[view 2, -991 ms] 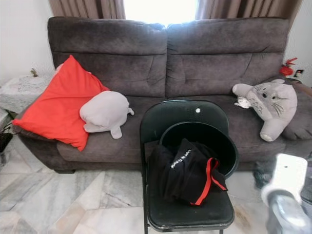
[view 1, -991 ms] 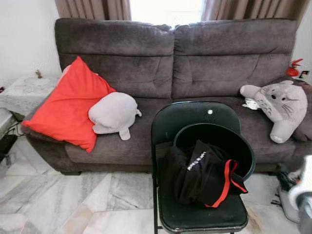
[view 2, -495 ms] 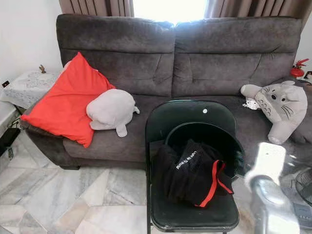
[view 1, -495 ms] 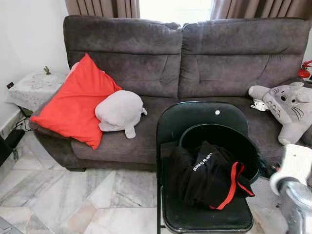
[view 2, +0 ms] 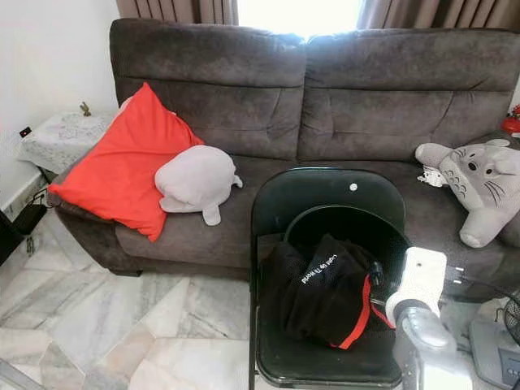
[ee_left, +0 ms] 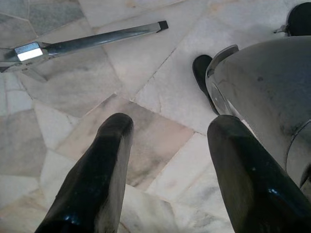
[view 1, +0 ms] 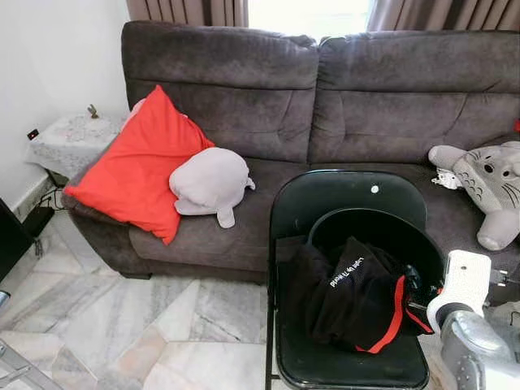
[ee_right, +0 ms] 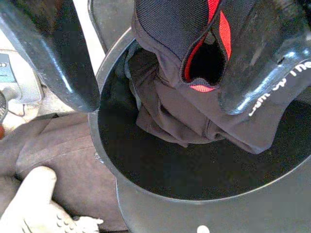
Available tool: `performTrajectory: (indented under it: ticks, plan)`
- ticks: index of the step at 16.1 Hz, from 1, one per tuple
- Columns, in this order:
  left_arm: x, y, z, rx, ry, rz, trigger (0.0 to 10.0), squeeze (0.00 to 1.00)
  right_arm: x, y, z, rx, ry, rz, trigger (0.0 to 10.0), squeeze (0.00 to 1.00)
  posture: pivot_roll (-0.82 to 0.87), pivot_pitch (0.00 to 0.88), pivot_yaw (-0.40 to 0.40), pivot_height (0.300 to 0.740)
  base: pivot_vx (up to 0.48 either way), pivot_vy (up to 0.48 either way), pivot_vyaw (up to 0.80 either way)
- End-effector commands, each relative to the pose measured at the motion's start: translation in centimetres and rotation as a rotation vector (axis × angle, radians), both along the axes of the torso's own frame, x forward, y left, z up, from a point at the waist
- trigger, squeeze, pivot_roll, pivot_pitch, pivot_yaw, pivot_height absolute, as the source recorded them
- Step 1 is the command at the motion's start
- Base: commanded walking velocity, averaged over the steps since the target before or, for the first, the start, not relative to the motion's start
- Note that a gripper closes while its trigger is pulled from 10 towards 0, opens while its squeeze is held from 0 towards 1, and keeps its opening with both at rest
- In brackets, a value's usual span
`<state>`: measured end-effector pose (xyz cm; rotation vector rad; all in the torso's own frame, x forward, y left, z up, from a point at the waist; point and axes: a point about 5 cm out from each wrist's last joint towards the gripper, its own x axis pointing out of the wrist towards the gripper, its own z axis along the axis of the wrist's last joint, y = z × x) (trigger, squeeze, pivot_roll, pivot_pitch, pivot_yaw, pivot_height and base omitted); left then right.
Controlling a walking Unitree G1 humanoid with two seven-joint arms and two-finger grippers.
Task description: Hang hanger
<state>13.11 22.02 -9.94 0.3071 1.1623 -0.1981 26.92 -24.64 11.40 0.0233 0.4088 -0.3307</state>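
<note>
While the left gripper [ee_left: 172, 124] hangs over the veined marble floor [view 1: 122, 325] with its fingers apart, a red cushion [view 1: 138, 166] and a rounded grey plush [view 1: 210, 180] lean at the left of the velvety brown sofa [view 1: 325, 97]. Lower middle, a black folding chair [view 1: 325, 195] carries a round black basin [view 1: 370, 223] holding a crumpled black garment [view 1: 349, 292] with red trim and white lettering. The right gripper [ee_right: 160, 92] hovers spread wide just over that garment, inside the basin's rim. At the far right lies a whiskered toy [view 1: 487, 183].
</note>
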Motion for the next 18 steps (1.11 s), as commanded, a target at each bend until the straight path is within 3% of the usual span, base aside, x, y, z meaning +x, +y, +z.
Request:
performTrajectory:
  ticks: [1, 10, 13, 18]
  plan:
    - [-0.5, 0.2, -0.1, 0.008, 0.017, -0.014, 10.0, 0.0, -0.3, 0.2, 0.4, -0.012, -0.011, -0.026, 10.0, 0.0, 0.0, 0.0, 0.041, 0.74, 0.0, 0.0, 0.0]
    - [-0.4, 0.2, -0.1, 0.007, 0.016, -0.015, 10.0, 0.0, -1.6, 1.2, -0.1, -0.01, 0.01, -0.066, 10.0, 0.0, 0.0, 0.0, 0.042, 0.74, 0.0, 0.0, 0.0]
    - [-0.4, 0.2, -0.1, 0.007, 0.016, -0.016, 10.0, 0.0, -2.1, 1.6, 1.2, -0.031, -0.081, -0.12, 10.0, 0.0, 0.0, 0.0, 0.042, 0.74, 0.0, 0.0, 0.0]
    - [-0.4, 0.2, -0.1, 0.005, 0.017, -0.018, 10.0, 0.0, -2.8, 2.1, 0.1, 0.007, -0.021, -0.143, 10.0, 0.0, -0.01, 0.0, 0.041, 0.74, 0.0, 0.0, 0.0]
